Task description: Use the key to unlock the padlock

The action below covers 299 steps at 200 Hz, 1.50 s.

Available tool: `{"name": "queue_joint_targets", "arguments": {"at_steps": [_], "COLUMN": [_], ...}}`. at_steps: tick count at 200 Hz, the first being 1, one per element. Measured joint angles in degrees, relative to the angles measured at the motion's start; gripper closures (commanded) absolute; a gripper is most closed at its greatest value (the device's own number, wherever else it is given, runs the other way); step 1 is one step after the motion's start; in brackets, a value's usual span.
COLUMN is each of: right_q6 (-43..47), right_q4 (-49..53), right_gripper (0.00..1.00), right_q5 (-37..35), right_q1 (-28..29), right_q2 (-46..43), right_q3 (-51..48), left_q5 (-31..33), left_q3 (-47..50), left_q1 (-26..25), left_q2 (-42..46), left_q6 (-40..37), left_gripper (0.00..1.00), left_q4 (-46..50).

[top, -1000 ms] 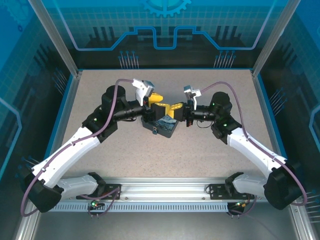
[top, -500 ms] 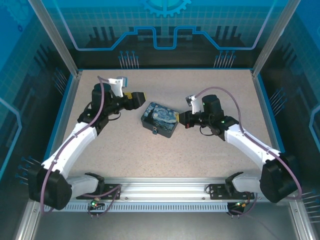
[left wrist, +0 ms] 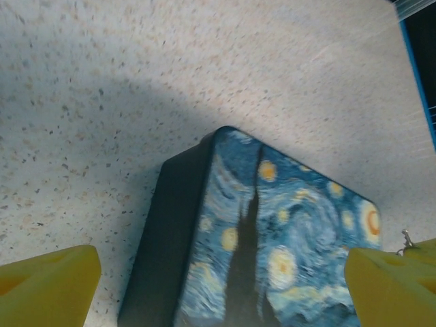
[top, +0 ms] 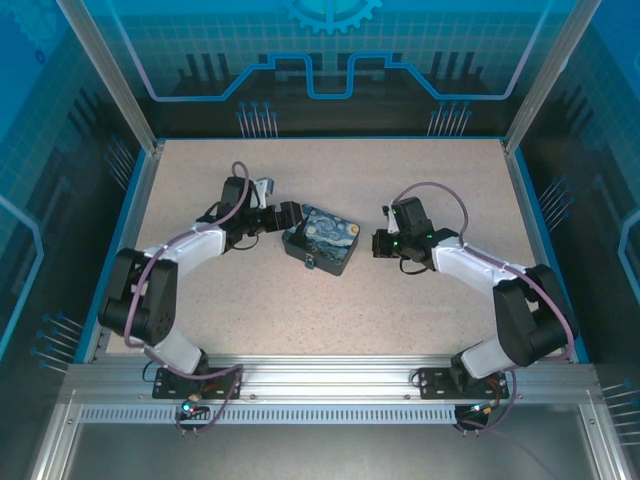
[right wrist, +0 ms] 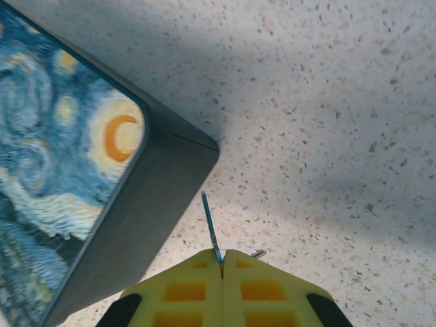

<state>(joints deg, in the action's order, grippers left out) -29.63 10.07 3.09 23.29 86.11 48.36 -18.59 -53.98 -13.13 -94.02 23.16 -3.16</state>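
From the overhead camera I see the starry-night tin point(top: 322, 240) sitting near the middle of the speckled counter point(top: 420, 175), turned at an angle, with an arm on either side of it. The padlock point(top: 312, 262) is a tiny teal speck against the tin's near side wall. It is too small for me to tell how it is fastened there or whether its shackle is closed. My left hand point(top: 288, 214) sits low, just beside the tin's left corner. On its wrist camera the two yellow fingers point(left wrist: 48, 286) stand wide apart and hold nothing, and the tin's printed lid and dark side wall lie between them. My right hand point(right wrist: 221, 257) is on the other side, near the tin's right corner but apart from it. Its yellow pads are pressed together and pinch the key point(right wrist: 210, 225), which shows as a thin sliver seen edge-on, sticking out from between them. The key's tip is just beside the tin's dark corner, and I cannot tell whether the two touch. The key is well apart from the padlock, with the tin's corner between them.
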Motion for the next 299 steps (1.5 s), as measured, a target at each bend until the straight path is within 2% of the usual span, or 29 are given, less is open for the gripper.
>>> {"name": "queue_joint_targets", "arguments": {"at_steps": [31, 87, 160, 195, 248, 299], "right_q6": [-0.9, -0.1, 4.3, 6.8, 8.3, 8.9], "right_q4": [-1.3, -1.8, -1.2, -0.2, 0.4, 0.9], "right_gripper": [1.00, 1.00, 0.99, 1.00, 1.00, 1.00], "right_q5": [-0.1, -0.1, -0.4, -1.2, -0.8, 0.4], "right_q1": [0.0, -1.0, -1.6, -1.6, -1.6, -0.7], "right_q2": [2.2, 3.8, 5.6, 9.6, 13.9, 16.2], "right_q3": [0.1, 2.5, 9.7, 15.1, 20.4, 23.9], "left_q5": [-1.3, -1.7, 1.2, 0.1, -2.6, -3.8], "left_q3": [-0.1, 0.4, 15.3, 21.1, 25.5, 25.6], "left_q1": [0.0, 0.0, 0.1, -1.0, -7.4, -8.4], "left_q2": [-3.0, -2.5, 16.1, 20.2, 18.6, 10.9], "left_q6": [1.0, 1.4, 1.0, 3.5, 6.5, 8.1], "left_gripper": [0.06, 0.04, 0.06, 0.06, 0.06, 0.07], "left_q4": [-1.5, -4.4, -8.3, -11.0, -17.5, -23.8]}}
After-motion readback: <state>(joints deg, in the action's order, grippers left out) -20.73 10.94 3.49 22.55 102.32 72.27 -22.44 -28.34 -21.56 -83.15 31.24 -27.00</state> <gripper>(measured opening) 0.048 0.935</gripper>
